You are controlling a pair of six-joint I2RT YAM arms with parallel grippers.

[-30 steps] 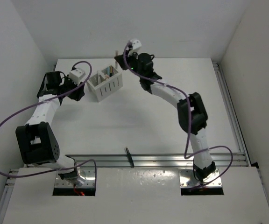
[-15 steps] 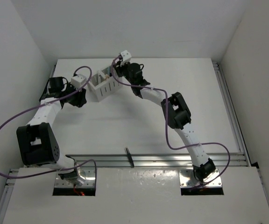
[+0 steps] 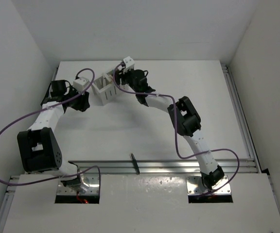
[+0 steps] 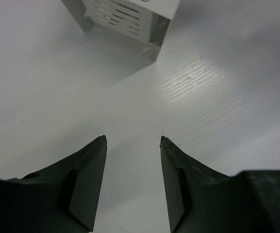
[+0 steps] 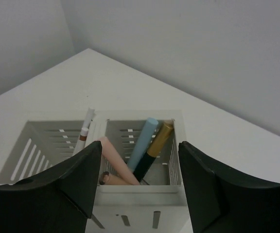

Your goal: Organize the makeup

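The makeup stands in the white slotted box (image 3: 109, 92) at the back left of the table. In the right wrist view the box (image 5: 140, 188) holds a pale blue stick (image 5: 145, 141), a gold-and-black stick (image 5: 158, 141), a pink stick (image 5: 114, 162) and a tan stick (image 5: 114, 180) in its right compartment. A white stick (image 5: 85, 127) leans at the divider. My right gripper (image 5: 140, 145) hovers just above the box, open and holding nothing. A short way left of the box, my left gripper (image 4: 132, 139) stands open over bare table.
A slim black stick (image 3: 135, 163) lies across the metal rail (image 3: 179, 167) at the table's near edge. White walls close in on the back and left. In the left wrist view the box's corner (image 4: 130, 19) sits ahead of the fingers.
My right arm swung left and lowered over the box, and its jaws went from shut to open. The thin stick that stood up from it is no longer held. The left arm shifted slightly.
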